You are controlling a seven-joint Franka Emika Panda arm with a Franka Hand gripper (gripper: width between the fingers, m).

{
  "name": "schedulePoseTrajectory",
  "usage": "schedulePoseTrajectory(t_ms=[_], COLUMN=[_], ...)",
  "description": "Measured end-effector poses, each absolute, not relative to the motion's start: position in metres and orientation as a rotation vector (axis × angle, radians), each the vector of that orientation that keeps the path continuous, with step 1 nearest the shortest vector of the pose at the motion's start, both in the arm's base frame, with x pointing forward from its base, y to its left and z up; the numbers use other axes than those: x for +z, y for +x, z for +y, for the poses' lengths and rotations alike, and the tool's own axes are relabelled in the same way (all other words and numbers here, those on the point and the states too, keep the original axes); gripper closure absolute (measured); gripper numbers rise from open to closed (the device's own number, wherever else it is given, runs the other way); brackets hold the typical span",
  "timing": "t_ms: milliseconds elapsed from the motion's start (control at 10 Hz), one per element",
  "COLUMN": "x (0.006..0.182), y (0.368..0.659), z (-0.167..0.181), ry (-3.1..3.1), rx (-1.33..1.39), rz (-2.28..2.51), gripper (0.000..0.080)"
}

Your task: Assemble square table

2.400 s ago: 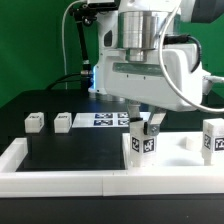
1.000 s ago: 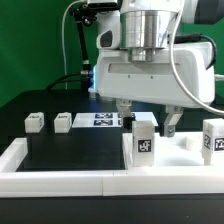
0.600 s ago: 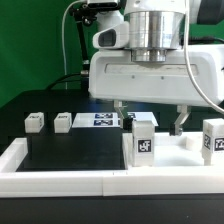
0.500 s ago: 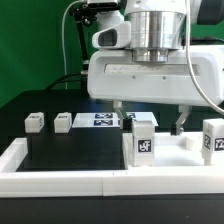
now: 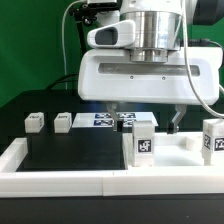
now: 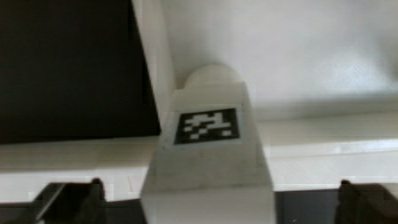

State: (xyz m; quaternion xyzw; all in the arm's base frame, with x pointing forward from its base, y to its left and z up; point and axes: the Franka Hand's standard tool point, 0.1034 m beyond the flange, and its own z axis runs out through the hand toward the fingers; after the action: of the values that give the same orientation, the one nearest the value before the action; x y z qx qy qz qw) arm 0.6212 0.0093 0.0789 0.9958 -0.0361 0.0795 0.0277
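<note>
White plastic is making up the square tabletop [image 5: 178, 152], which is lying flat on the black bench [image 5: 70, 150] at the exterior view's right, seemingly tucked against the border rail [image 5: 60, 180] so that it is not sliding under pressure. An upright leg [image 5: 143, 140] is standing on the slab near its corner with its tag [image 5: 143, 148] facing the camera, probably because that corner is where it is being fitted. A second leg [image 5: 213, 138] is standing upright further to the exterior view's right. Two spare legs [image 5: 35, 122] [image 5: 62, 121] are lying well apart from the slab at the exterior view's left, just beside the marker board [image 5: 100, 120], and are likely waiting their turn. The tool [image 5: 149, 118] is hanging directly over the upright leg with its jaws spread wide and gripping nothing. One finger is sitting on each side of the leg's top, and neither seems to be touching it. In the wrist view the leg [image 6: 210, 165] is sitting centred between the two dark fingertips [image 6: 68, 197], with clear gaps on both sides. Such straddling is suggesting either a release after seating the leg or an alignment for a fresh grasp; which of these, I cannot tell. Whether the leg is fully seated is not showing either.
</note>
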Motion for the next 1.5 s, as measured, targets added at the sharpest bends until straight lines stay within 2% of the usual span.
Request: schedulePoseTrajectory(t_ms=[100,200,300,400,1400,1500], x=[0.0787,0.0786,0.0786,0.0790,0.0781,0.0774], y=[0.6211,0.6211,0.6212,0.6214,0.6175,0.6173], z=[0.0092,0.0092,0.0092,0.0091,0.0033,0.0034], ry=[3.074,3.074,3.075,3.075,2.982,2.960], rx=[0.245,0.244,0.246,0.247,0.254,0.253], rz=[-0.112,-0.115,-0.138,-0.162,-0.879,-0.966], gripper=[0.0264,0.0264,0.0451,0.0506,0.0489,0.0435])
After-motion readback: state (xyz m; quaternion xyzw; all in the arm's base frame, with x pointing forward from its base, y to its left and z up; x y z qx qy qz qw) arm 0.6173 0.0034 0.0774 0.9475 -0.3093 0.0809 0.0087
